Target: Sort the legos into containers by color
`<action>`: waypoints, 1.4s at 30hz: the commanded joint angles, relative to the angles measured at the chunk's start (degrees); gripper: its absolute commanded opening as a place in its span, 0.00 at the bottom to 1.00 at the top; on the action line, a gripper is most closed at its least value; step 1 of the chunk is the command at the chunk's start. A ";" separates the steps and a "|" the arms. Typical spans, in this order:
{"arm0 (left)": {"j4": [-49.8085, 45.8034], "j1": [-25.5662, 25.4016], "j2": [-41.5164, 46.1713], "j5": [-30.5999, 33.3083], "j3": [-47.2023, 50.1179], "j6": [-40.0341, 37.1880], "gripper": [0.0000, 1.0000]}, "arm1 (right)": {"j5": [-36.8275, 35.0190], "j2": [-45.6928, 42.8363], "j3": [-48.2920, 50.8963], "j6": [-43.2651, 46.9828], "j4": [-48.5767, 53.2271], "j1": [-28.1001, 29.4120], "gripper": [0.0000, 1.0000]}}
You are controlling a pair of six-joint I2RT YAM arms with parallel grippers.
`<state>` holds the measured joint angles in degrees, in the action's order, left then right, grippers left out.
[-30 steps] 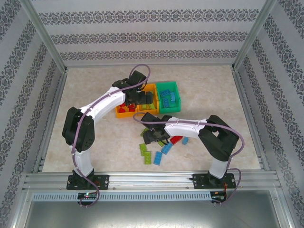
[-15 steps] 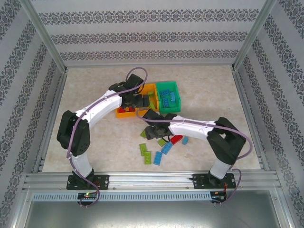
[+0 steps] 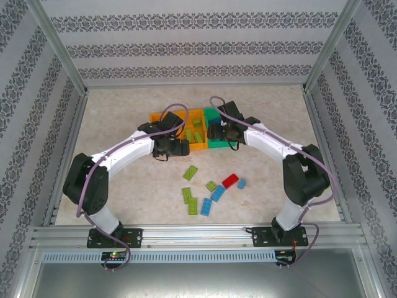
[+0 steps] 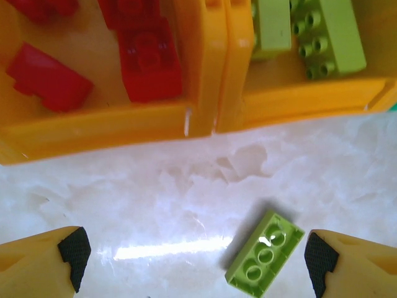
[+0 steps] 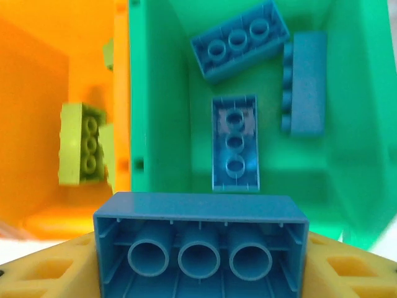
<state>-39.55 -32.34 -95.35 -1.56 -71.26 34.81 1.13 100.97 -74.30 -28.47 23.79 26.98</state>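
From above, loose legos (image 3: 192, 172) lie on the desk (image 3: 267, 112) near the containers (image 3: 197, 146). Left wrist: left fingers (image 4: 74, 248) spread, released, flanking a lime brick (image 4: 265, 253). Right wrist: right fingers (image 5: 347, 267) grasp a blue brick (image 5: 200, 248) over the green bin (image 5: 155, 124).

This looks like a robotics lab test cell, not a home. A marble-patterned tabletop (image 3: 273, 112) is boxed in by bare aluminium frame posts (image 3: 58, 46) at its corners. Panels of striped wallpaper (image 3: 198, 46) stand behind and beside it like a backdrop. A left arm (image 3: 124, 152) and a right arm (image 3: 270, 139) are bolted to an aluminium rail (image 3: 198, 234) along its near edge.
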 commanded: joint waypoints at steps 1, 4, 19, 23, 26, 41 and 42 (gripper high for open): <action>-0.56 -2.85 1.72 -0.89 2.00 2.26 0.91 | 1.83 4.32 -5.35 2.21 1.73 -1.67 0.57; -2.26 -4.96 2.10 -1.50 3.63 3.12 0.91 | 1.76 7.89 -9.00 1.65 2.70 -3.15 0.58; -4.22 -16.54 3.52 -6.92 7.98 11.98 0.87 | 2.50 13.87 -15.36 -0.85 3.77 -4.73 0.77; -4.47 -18.33 3.72 -8.53 8.37 14.37 0.84 | 3.17 12.96 -14.78 -1.41 2.77 -4.75 0.83; -6.10 -20.05 3.56 -8.97 8.27 16.30 0.82 | 3.69 12.08 -14.51 -1.41 2.34 -4.73 0.84; -6.66 -27.90 -1.50 -7.40 9.05 26.26 0.71 | 7.11 7.19 -9.87 -1.71 -1.85 -5.60 0.86; -6.85 -28.28 -2.06 -7.23 8.78 26.41 0.70 | 7.28 6.92 -9.52 -1.65 -2.08 -5.75 0.86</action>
<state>-43.51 -59.20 -95.55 -10.24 -62.06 58.41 7.05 110.41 -85.10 -29.82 23.22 22.11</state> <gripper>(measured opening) 0.705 0.858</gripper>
